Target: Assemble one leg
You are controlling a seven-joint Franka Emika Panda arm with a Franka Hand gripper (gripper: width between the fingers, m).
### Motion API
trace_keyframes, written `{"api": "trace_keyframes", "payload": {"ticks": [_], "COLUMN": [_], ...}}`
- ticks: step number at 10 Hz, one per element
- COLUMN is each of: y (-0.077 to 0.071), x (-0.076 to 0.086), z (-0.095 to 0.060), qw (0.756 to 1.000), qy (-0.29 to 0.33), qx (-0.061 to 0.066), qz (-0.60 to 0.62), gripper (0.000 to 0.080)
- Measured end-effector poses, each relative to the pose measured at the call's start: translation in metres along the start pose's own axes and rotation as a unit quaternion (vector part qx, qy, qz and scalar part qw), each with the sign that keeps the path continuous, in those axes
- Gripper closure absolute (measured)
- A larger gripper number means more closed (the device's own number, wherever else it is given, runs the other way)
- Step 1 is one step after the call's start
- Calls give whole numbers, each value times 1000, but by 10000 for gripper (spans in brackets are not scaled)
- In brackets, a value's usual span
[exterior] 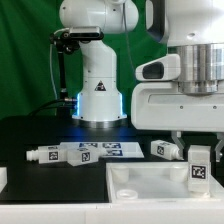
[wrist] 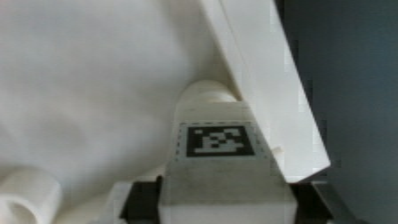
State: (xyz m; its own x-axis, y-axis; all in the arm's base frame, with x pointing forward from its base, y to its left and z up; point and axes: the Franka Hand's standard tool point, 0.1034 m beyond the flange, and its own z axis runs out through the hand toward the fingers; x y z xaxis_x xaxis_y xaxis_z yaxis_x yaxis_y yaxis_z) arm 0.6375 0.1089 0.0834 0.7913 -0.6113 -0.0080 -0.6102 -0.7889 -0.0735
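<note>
- Panel (exterior: 150, 185) up front on the black worktop (exterior: 30, 135): a shallow white square with a raised rim, like a tray. Its sunken floor has round white sockets in the corners, and the leg (exterior: 200, 166) hangs upright over the near corner on the exterior view's right.
- Close up from the wrist, the leg's narrower round tip points down at the panel floor. I cannot tell whether it is touching.
- Edges now: the rim (wrist: 267, 90) runs right alongside the leg, so it's tight on that side, with open white floor on the other.
- Three more pegs lie on their sides behind the panel. A second leg (exterior: 45, 155) and third leg (exterior: 84, 153) lie end to end on the exterior view's left, and a fourth leg (exterior: 166, 150) sits near the held one.
- A white board printed with square tags lies right behind them, with dark worktop further back toward the robot base (exterior: 100, 95).
- Jaws are clamped on the leg, one on each side of its body, with its square tag sticker (wrist: 219, 140) facing the wrist camera.
</note>
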Motion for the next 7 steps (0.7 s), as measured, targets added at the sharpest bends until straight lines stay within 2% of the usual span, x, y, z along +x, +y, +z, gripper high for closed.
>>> {"api": "trace_keyframes", "payload": {"ticks": [1,2,3,4,5,6,7], "y": [-1,-3,-3,-4,-5,-5,-5], "x": [-1,0,-1,-3,-4,-4,-4], "z": [0,1,1,2,2,2,2], "qw": [995,979,955,936,929,931,940], "qy": [1,2,0,-2,-2,-2,-2], "qx": [-1,5,17,24,24,23,23], "qz": [101,205,296,350,368,365,341], "gripper": [514,514,514,512,512,414,278]}}
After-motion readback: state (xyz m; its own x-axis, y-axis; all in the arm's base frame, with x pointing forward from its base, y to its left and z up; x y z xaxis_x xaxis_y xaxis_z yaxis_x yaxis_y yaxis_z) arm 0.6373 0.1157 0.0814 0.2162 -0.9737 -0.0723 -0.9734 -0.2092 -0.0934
